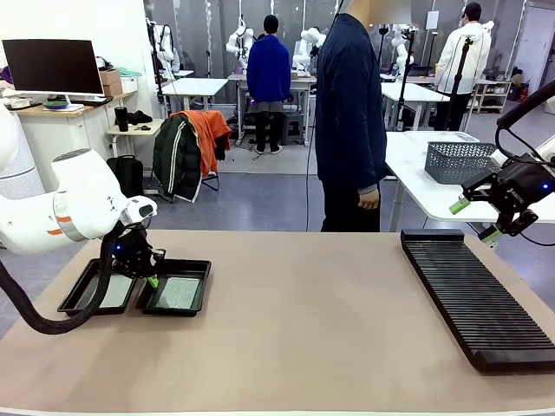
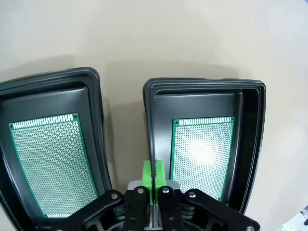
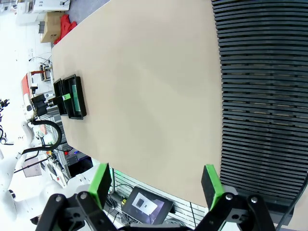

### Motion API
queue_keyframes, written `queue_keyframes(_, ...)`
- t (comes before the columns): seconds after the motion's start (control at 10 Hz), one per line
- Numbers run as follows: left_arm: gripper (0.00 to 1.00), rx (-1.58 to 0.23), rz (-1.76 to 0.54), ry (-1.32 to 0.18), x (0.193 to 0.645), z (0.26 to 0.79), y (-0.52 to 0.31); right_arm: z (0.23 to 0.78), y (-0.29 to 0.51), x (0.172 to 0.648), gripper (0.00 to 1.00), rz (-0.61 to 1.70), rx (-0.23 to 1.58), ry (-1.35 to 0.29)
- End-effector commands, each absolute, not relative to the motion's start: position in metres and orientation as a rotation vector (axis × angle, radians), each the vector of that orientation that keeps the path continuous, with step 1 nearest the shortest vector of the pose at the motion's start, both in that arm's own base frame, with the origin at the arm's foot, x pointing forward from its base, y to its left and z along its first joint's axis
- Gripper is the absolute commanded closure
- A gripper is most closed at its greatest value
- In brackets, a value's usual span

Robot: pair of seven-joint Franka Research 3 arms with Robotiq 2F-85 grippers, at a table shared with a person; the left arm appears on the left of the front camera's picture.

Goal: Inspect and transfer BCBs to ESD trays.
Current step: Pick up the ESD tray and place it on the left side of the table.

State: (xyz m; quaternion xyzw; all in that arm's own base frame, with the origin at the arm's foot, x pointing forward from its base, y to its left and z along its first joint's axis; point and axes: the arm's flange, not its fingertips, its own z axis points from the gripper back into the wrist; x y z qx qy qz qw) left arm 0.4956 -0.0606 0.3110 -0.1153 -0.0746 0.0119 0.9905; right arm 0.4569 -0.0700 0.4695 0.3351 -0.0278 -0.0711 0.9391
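Already both trays (image 2: 204,91) hold a board (image 2: 202,154) flat on the floor, side by side at the table's 9 o'clock. The left gripper (image 2: 154,175) is at the right tray's left rim, jaws pressed together on it. The likely slip: its closed fingertips pinch the right tray's inner rim, so a careless lift or swing could drag that rim and tip the board out. The right gripper (image 3: 156,185) waits spread wide and empty over the rack (image 3: 262,86) at 3 o'clock.
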Motion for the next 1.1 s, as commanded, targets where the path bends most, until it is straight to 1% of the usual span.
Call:
queue_keyframes(0.0,0.97,-0.240,0.032,-0.152,0.497,0.313,-0.060,0.470,-0.068,0.455,0.00,-0.159,0.686,-0.055)
queue_keyframes(0.1,0.97,-0.240,0.032,-0.152,0.497,0.313,-0.060,0.470,-0.068,0.455,0.00,-0.159,0.686,-0.055)
queue_keyframes(0.2,0.91,-0.232,0.024,-0.151,0.496,0.312,-0.061,0.470,-0.068,0.455,0.00,-0.159,0.686,-0.055)
queue_keyframes(0.3,0.80,-0.215,0.022,-0.148,0.496,0.314,-0.062,0.470,-0.068,0.455,0.00,-0.159,0.686,-0.055)
queue_keyframes(0.4,0.73,-0.183,0.027,-0.154,0.496,0.318,-0.064,0.470,-0.068,0.455,0.00,-0.159,0.686,-0.055)
queue_keyframes(0.5,0.62,-0.178,0.024,-0.154,0.496,0.319,-0.065,0.470,-0.068,0.455,0.00,-0.159,0.686,-0.055)
queue_keyframes(0.6,0.56,-0.167,0.018,-0.160,0.495,0.322,-0.068,0.470,-0.068,0.455,0.00,-0.159,0.686,-0.055)
queue_keyframes(0.7,0.44,-0.146,0.011,-0.171,0.494,0.327,-0.073,0.470,-0.068,0.455,0.00,-0.159,0.686,-0.055)
queue_keyframes(0.8,0.38,-0.125,0.005,-0.186,0.493,0.334,-0.078,0.470,-0.068,0.455,0.00,-0.159,0.686,-0.055)
queue_keyframes(0.9,0.26,-0.100,-0.009,-0.202,0.491,0.343,-0.084,0.470,-0.068,0.455,0.00,-0.159,0.686,-0.055)
queue_keyframes(1.0,0.20,-0.076,-0.028,-0.217,0.488,0.356,-0.091,0.470,-0.068,0.455,0.00,-0.159,0.686,-0.055)
